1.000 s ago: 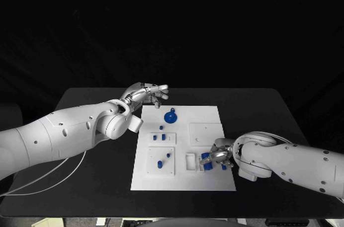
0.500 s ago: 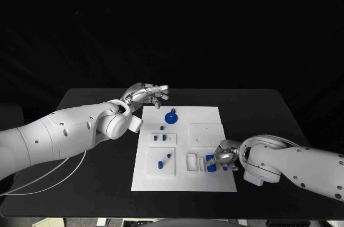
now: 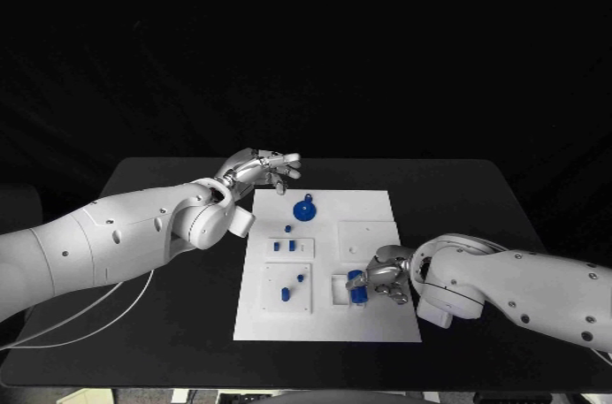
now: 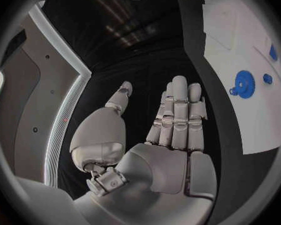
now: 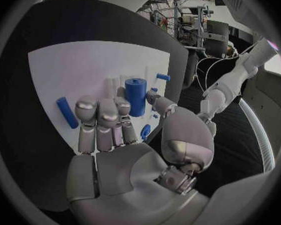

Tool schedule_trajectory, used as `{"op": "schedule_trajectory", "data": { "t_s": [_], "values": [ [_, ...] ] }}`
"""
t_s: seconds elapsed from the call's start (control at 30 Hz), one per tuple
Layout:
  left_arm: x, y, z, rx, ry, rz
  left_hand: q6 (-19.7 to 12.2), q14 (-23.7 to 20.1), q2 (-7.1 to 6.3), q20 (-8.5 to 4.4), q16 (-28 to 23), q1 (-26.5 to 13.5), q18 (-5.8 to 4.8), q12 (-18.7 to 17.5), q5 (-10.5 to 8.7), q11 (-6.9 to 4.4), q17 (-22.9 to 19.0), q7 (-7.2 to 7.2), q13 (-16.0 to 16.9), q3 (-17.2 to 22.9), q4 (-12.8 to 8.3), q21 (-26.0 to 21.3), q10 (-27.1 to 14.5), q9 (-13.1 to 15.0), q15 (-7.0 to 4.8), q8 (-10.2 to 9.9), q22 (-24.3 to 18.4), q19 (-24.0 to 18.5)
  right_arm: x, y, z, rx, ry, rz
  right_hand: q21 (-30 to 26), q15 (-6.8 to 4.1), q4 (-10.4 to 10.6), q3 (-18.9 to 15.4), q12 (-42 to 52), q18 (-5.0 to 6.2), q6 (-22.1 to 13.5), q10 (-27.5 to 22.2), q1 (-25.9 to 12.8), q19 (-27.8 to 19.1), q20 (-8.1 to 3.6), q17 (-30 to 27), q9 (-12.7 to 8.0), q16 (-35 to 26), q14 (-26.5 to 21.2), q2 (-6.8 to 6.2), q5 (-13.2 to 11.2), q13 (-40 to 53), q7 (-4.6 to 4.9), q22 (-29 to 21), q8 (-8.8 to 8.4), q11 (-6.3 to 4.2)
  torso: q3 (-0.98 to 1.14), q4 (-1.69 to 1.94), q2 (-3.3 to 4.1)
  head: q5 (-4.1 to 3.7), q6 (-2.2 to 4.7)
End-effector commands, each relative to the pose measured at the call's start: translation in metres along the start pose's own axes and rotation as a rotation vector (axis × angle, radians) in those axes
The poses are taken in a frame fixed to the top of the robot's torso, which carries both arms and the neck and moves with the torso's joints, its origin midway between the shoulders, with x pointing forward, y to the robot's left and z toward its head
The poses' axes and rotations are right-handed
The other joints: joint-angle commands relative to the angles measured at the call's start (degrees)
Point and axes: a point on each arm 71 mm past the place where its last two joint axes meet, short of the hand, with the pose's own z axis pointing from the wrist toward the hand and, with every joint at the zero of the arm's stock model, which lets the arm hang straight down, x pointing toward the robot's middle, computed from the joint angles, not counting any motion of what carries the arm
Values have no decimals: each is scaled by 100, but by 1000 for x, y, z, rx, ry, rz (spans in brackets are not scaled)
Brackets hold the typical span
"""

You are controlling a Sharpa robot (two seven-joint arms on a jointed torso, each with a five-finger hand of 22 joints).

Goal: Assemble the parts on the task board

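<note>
The white task board [image 3: 326, 320] lies mid-table. My right hand [image 3: 383, 283] hovers over the board's near right part. It pinches a blue cylinder [image 3: 358, 286] [image 5: 135, 96] on its side between thumb and fingertips [image 5: 122, 106], next to a white slotted block [image 3: 338, 288]. A short blue rod [image 5: 67, 112] lies flat on the board beside that hand [image 5: 125, 150]. My left hand [image 3: 264, 169] [image 4: 168, 130] floats open above the board's far left corner, holding nothing. A blue gear [image 3: 303, 209] [image 4: 243, 83] lies on the far part of the board.
Small blue pegs [image 3: 294, 243] stand in a white block left of centre, and more pegs [image 3: 286, 291] sit on a block nearer me. A plain white square [image 3: 363, 238] sits right of centre. Black table [image 3: 472, 201] surrounds the board.
My right hand has shifted slightly left and up, keeping the blue cylinder near the slotted block. The left hand has stayed put.
</note>
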Motion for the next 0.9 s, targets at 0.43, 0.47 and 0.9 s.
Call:
{"op": "schedule_trajectory", "data": {
  "t_s": [0.43,0.47,0.9],
  "values": [
    [2,-1,0,4,13,-12,-34,-30,54,-9,-19,11,282,-18,-18,0,9,-8,-6,-3,-38,-26,-40,-1,-1,-26,11,39,4,15,9,-9,6,-106,26,-38,31,0,-45,662,61,12,-56,6,36,5,1,1,14,-31,-8,-9,0,12,-37,-6,3,-9,5,68,-26],
    [2,-1,0,4,13,-12,-37,-30,55,-8,-19,10,281,-18,-18,0,10,-7,-6,-4,-41,-26,-41,-2,-1,-28,12,40,4,15,10,-8,7,-107,26,-38,31,0,-45,662,62,12,-57,6,36,5,2,1,14,-31,-8,-9,0,12,-37,-6,1,-8,5,68,-24],
    [2,-2,-1,4,14,-12,-57,-28,57,-7,-21,-2,280,-17,-18,1,16,0,-6,-13,-54,-28,-42,-6,0,-36,19,42,3,15,15,5,17,-118,20,-38,23,-17,-58,662,69,4,-111,-3,38,1,10,-12,12,-83,-9,-11,0,20,-46,-6,-3,-6,6,92,-47]
  ]
}}
